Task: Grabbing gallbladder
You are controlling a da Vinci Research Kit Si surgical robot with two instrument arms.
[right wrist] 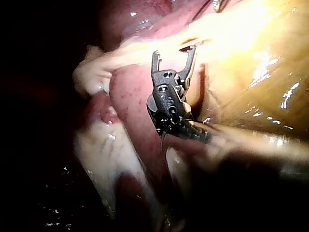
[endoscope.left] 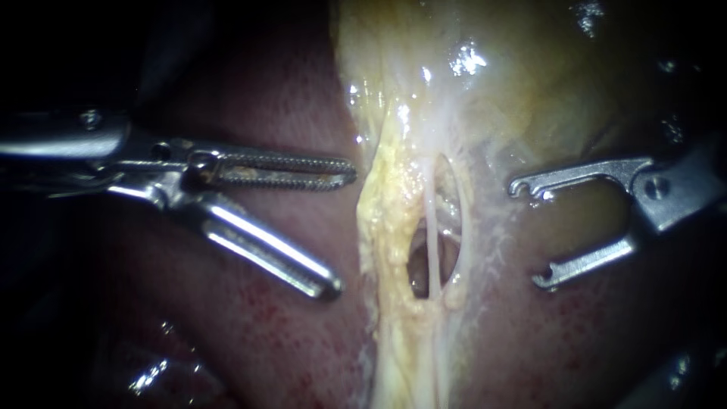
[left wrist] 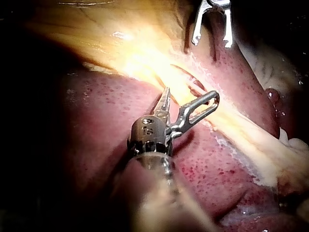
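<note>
While the left instrument [endoscope.left: 342, 229] holds its jaws wide apart over the liver [endoscope.left: 280, 341], gripping nothing, the right instrument [endoscope.left: 530, 233] faces it with jaws spread too. Between them runs pale yellow tissue [endoscope.left: 390, 204] with thin strands [endoscope.left: 432, 220]; the gallbladder [endoscope.left: 530, 76] sits just above the right jaws, ungripped.

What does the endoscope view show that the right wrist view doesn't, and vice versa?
Only the endoscope view plainly shows the silver left instrument, its ribbed jaws open, and the oval opening in the yellow tissue, crossed by a thin pale tube. Only the right wrist view shows a pale lumpy fold of tissue beside the right instrument. Both show that instrument's hooked jaws open, the dark red liver and the yellowish gallbladder.
</note>
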